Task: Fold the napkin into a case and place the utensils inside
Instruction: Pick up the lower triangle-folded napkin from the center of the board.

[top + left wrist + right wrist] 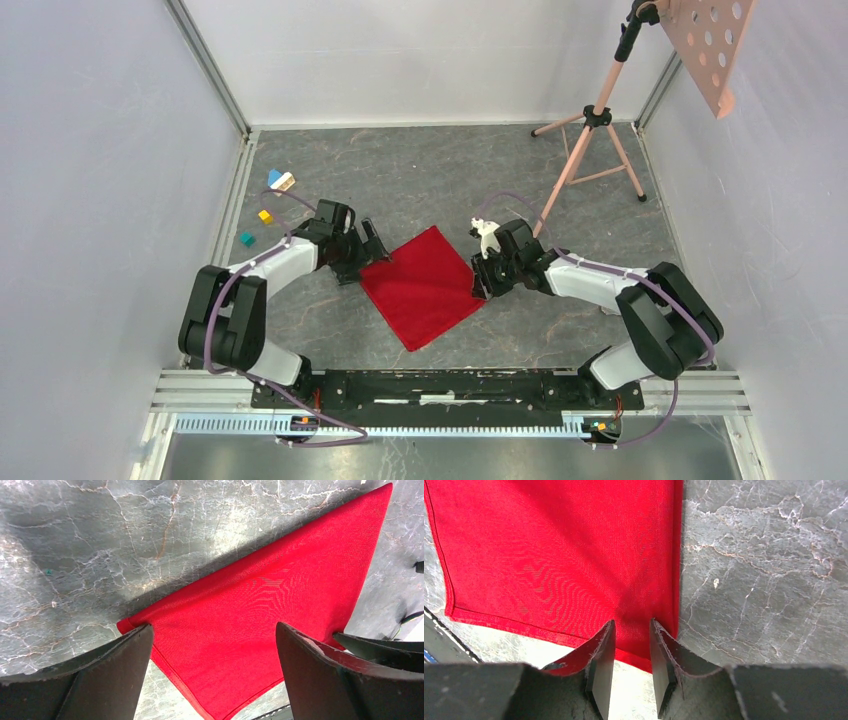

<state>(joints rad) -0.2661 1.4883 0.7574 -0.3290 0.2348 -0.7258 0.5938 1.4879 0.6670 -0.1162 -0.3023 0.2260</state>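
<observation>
On the grey marbled worktop [420, 170], far left, lie a blue-and-white block [281, 180], a yellow block [265, 215] and a teal block [246, 239]. A pink tripod stand [596, 125] rises far right.

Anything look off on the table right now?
Nothing spilled or damaged. The red napkin lies flat but turned cornerwise, like a diamond. No cutlery shows in any view.

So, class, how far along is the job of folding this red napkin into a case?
Done: napkin folded over into layers; the plain bright red cloth napkin lies as a flat square on the grey marble tabletop. In hand: the left pincer stands wide open astride one corner; the right pincer, jaws narrowly apart, sits over the opposite corner. Left: folding the case, loading utensils, which no view shows.
</observation>
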